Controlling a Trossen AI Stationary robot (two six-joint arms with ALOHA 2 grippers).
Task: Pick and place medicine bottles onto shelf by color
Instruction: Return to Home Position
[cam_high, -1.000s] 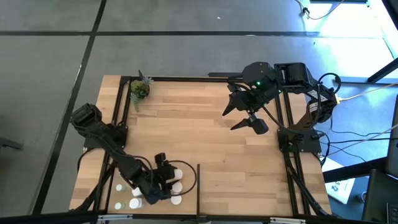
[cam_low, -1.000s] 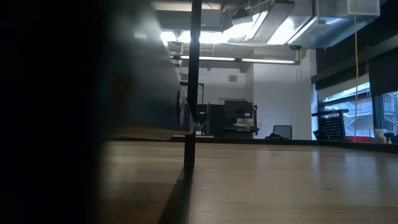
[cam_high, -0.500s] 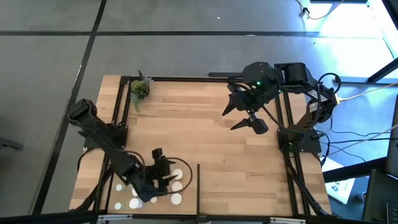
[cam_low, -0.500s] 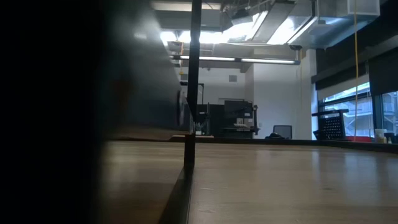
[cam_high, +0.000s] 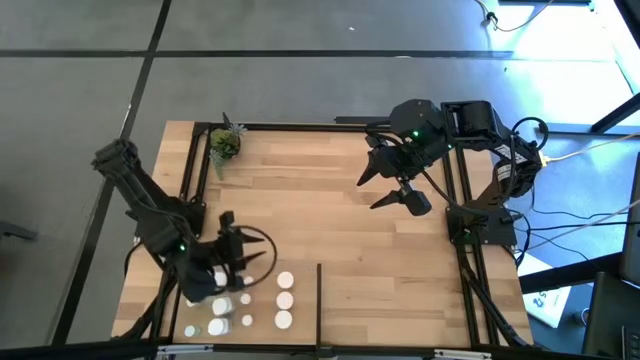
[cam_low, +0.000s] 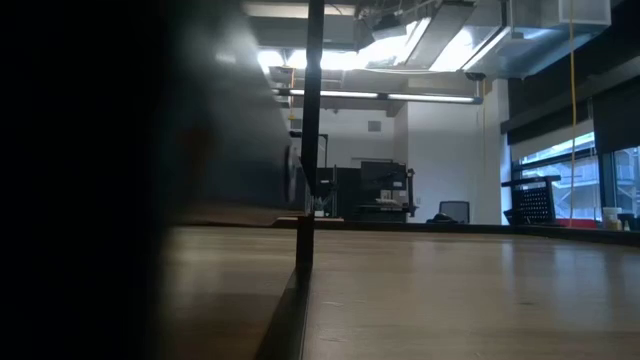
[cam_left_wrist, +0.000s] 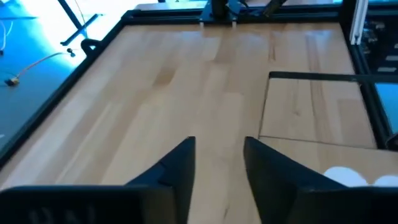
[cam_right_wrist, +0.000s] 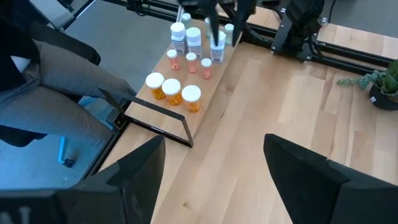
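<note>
Three orange bottles (cam_right_wrist: 171, 90) stand in a row next to the black divider (cam_high: 319, 298) on the shelf (cam_high: 300, 210). The other bottles (cam_right_wrist: 186, 38), white and pale, are grouped just behind them. In the high view the whole lot sits at the lower left of the frame. My left jaws hang by that group's upper edge, apart and holding nothing. My right jaws wait over the shelf's upper right, wide apart and empty. A small plant (cam_high: 224, 145) stands in the upper left corner.
</note>
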